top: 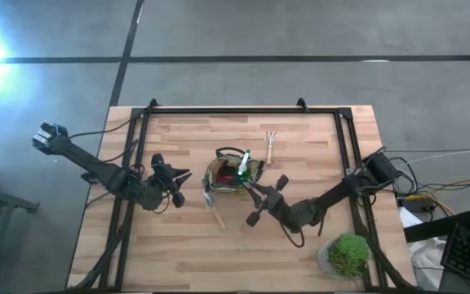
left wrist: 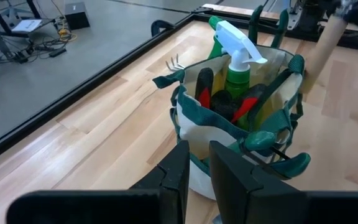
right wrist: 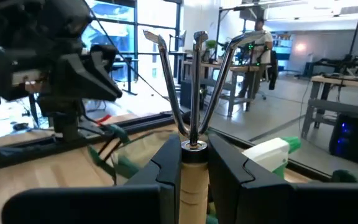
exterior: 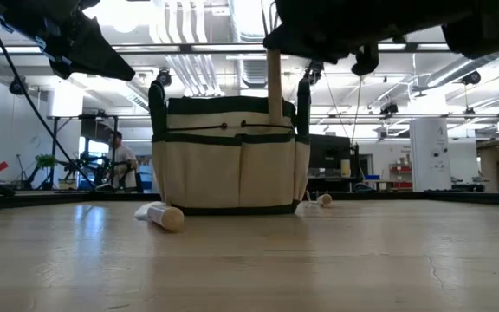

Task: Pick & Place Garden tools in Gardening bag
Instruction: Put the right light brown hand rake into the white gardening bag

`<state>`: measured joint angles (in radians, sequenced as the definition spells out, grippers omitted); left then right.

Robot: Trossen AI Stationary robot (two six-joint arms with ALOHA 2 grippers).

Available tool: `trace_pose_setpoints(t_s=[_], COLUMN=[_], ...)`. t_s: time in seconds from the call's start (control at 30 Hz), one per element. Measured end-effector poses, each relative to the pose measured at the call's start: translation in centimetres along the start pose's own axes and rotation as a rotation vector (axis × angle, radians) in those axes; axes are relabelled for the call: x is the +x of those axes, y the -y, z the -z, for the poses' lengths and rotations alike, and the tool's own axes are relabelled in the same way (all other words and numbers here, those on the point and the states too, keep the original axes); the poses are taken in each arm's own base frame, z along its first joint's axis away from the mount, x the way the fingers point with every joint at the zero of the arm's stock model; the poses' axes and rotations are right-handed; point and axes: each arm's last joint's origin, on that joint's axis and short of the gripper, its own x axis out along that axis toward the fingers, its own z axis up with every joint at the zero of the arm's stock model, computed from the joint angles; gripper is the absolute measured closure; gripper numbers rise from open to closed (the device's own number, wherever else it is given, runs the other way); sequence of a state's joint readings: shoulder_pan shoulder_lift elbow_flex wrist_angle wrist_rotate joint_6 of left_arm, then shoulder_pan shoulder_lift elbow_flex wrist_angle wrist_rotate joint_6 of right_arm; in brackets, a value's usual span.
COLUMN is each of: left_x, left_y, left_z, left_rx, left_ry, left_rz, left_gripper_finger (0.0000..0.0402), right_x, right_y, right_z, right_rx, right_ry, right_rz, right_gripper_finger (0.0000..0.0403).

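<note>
Left gripper (top: 183, 181), slightly open and empty, waits beside the gardening bag (top: 232, 173) at the table's middle. Right gripper (right wrist: 193, 163) grasps a wooden-handled fork (right wrist: 192, 118) above the bag; next, lower and release it inside.

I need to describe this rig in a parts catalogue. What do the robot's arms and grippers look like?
Both arms are dark, nearly black, built of slim jointed links. The left gripper and right gripper each end in two flat, blocky dark fingers. Thin dark cables run along the arms, with loose cabling near the right arm's base. No markings are legible.
</note>
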<state>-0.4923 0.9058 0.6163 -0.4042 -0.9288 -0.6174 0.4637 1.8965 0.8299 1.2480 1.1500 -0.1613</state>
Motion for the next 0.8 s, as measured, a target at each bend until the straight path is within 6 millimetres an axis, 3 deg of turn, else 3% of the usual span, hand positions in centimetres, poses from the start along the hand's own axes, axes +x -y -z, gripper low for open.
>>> trace_pose_setpoints(t_s=[0.8], left_x=[0.0], left_y=[0.0], left_z=[0.0], left_rx=[0.006], left_ry=[0.006], left_rz=[-0.007], left_gripper_finger=[0.0337], right_x=[1.3], right_y=[0.1], right_z=[1.9], right_rx=[-0.169], right_ry=[0.014], right_rz=[-0.036], right_gripper_finger=[0.0362])
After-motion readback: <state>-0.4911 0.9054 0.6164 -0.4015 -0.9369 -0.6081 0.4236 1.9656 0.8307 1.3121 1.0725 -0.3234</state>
